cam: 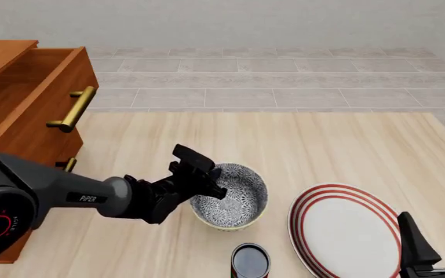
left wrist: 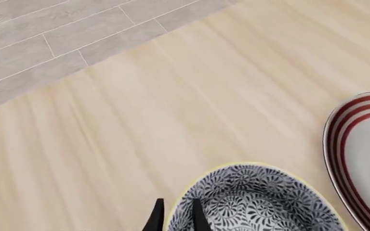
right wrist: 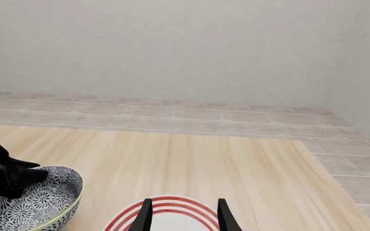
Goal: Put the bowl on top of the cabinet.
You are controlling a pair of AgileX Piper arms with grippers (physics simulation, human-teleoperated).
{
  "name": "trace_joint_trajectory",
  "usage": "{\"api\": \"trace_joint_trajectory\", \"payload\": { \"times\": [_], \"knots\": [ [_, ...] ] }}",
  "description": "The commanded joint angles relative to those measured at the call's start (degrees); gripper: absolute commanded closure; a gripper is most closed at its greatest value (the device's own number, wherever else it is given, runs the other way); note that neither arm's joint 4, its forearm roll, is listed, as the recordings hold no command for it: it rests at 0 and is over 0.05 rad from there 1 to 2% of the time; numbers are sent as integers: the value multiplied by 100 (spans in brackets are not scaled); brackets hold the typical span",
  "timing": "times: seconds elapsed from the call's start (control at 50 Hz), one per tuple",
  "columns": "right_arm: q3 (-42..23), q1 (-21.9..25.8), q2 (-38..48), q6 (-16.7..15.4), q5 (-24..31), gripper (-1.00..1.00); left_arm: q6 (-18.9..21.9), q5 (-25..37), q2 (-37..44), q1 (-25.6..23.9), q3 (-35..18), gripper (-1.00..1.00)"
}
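My left end effector (cam: pixel 207 184) reaches low, clenched on the floral bowl (cam: pixel 234 197) rim. Right end effector (right wrist: pixel 183 216) released over the red-ringed plate (cam: pixel 345 230).

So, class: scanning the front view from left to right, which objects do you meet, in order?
cabinet → left gripper → bowl → red-ringed plate → right gripper. The small dark cup sits below the bowl, so it is left out.
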Motion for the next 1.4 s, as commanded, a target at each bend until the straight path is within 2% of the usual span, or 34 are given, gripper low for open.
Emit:
{"api": "trace_joint_trajectory", "payload": {
  "times": [0.02,0.4,0.84,1.4],
  "knots": [
    [-1,-7,6,-7,-12,-100,-601,85,224,-231,208,100],
    [-1,-13,3,-1,-13,-100,-1280,-8,-307,143,354,100],
    [2,-12,-9,-6,-2,-100,-1406,57,-774,373,361,100],
    [-5,-25,-8,12,-19,-100,-1820,276,-1774,505,389,100]
  ]
}}
